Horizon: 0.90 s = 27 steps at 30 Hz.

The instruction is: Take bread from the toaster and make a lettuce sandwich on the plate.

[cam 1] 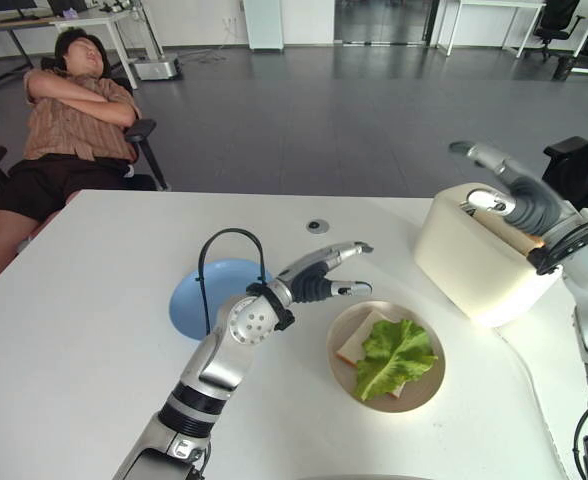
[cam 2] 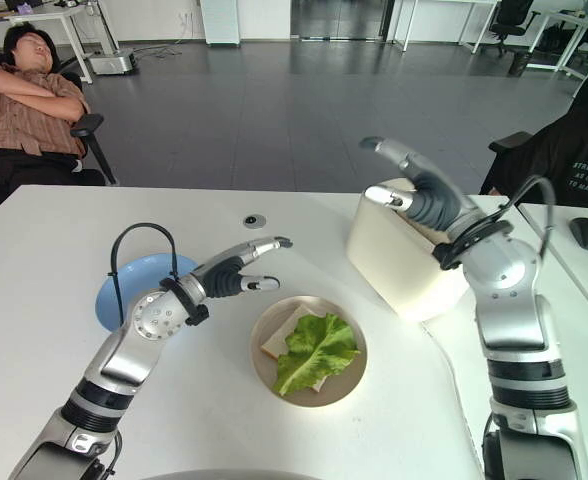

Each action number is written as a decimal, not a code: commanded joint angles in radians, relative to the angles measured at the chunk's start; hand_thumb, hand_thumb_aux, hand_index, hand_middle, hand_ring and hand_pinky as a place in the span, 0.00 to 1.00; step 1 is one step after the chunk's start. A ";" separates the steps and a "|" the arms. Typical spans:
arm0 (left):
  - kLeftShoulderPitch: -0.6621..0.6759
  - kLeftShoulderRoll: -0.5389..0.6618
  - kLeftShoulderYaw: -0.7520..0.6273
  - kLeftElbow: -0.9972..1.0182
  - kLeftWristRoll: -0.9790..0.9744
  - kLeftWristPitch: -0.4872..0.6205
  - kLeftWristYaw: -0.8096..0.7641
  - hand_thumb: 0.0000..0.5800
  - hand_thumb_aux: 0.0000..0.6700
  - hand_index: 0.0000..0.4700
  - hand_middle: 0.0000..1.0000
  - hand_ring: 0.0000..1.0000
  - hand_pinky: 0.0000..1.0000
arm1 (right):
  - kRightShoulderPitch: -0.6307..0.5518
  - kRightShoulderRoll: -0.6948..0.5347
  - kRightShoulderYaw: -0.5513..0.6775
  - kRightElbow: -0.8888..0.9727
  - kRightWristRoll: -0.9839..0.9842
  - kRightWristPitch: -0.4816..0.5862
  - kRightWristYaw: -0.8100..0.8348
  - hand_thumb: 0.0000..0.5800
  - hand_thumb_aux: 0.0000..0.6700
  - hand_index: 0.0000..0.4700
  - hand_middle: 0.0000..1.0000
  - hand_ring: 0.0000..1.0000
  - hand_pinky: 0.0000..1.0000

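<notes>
Keeping left hand (cam 1: 314,280) open and empty, just beside plate (cam 1: 426,385) near middle of table (cam 1: 74,330). Seeing bread slice (cam 1: 359,340) under lettuce (cam 1: 394,355) on plate. Holding right hand (cam 1: 519,205) spread, gripping nothing, over toaster (cam 1: 464,260) at right edge.

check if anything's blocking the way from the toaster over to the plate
Nothing visible. The table between the toaster and the plate is bare. The left hand hovers at the plate's far-left edge, off that path.
</notes>
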 commanded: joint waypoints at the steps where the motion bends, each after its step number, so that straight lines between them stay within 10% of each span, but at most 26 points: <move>1: 0.031 -0.038 0.073 -0.034 -0.122 0.055 0.004 0.00 0.00 0.00 0.00 0.00 0.00 | -0.014 -0.145 0.012 0.079 -0.298 -0.030 -0.128 0.00 0.00 0.00 0.00 0.00 0.00; 12: 0.045 0.011 0.101 -0.011 -0.123 0.058 0.017 0.00 0.00 0.00 0.00 0.00 0.00 | 0.038 -0.270 0.138 0.308 -0.609 0.068 -0.138 0.00 0.00 0.00 0.00 0.00 0.00; 15: 0.046 0.020 0.091 -0.007 -0.118 0.054 0.008 0.00 0.00 0.00 0.00 0.00 0.00 | 0.043 -0.279 0.177 0.345 -0.602 0.051 -0.094 0.26 0.14 0.14 0.00 0.00 0.00; 16: 0.050 0.022 0.088 -0.008 -0.116 0.054 0.007 0.00 0.00 0.00 0.00 0.00 0.00 | 0.044 -0.277 0.190 0.357 -0.598 0.044 -0.080 0.97 0.83 0.83 0.00 0.00 0.00; 17: 0.055 0.023 0.087 -0.010 -0.114 0.054 0.008 0.00 0.00 0.00 0.00 0.00 0.00 | 0.046 -0.271 0.197 0.366 -0.589 0.040 -0.070 1.00 1.00 1.00 0.00 0.00 0.00; 27: 0.062 0.029 0.073 0.039 -0.114 0.033 0.013 0.00 0.00 0.00 0.00 0.00 0.00 | 0.009 -0.243 0.147 0.339 -0.533 0.015 -0.193 1.00 1.00 1.00 0.00 0.00 0.00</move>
